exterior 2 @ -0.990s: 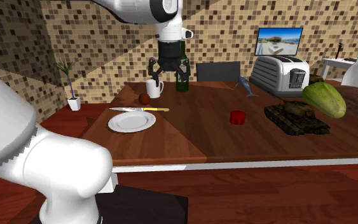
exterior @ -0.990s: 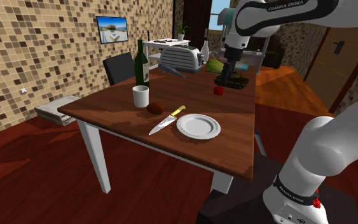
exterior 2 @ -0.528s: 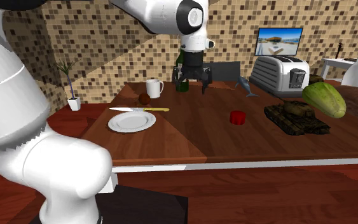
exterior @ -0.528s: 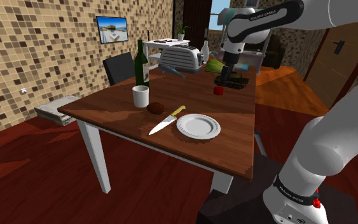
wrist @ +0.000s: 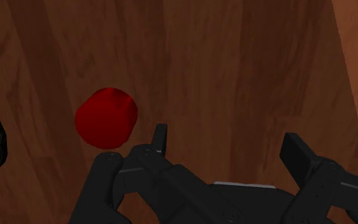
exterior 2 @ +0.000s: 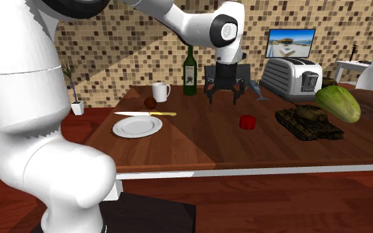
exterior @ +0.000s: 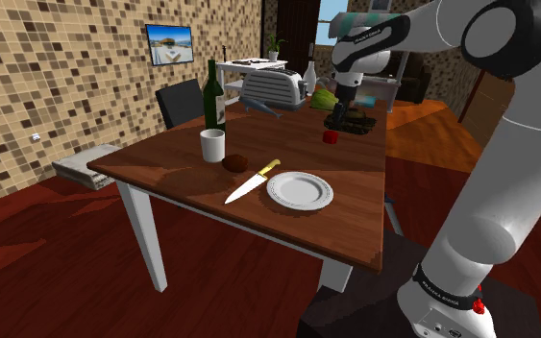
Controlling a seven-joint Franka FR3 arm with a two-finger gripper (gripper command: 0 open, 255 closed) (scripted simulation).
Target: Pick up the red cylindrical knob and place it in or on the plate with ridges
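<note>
So this is the reach step, nothing grabbed yet. The gripper (exterior 2: 223, 98) hangs above the table (exterior 2: 198, 142) with its fingers spread wide and only bare wood between them, so it's released and empty. The red knob (exterior 2: 246, 122) sits upright on the table toward the end away from the stand, just beside a dark toy tank (exterior 2: 309, 122) but not touching it as far as I can tell. From the wrist view the knob (wrist: 106, 118) is off to one side of the fingers, outside the gap, so the gripper isn't lined up over it. My guess for the next move: slide sideways until the knob is centred between the fingers, drop straight down, then close on its round side without nudging the tank. After that it's a long carry, since the ridged plate (exterior 2: 137, 126) is near the table's other end, by the stand-side edge, with a knife (exterior 2: 145, 114) lying just beside it.
</note>
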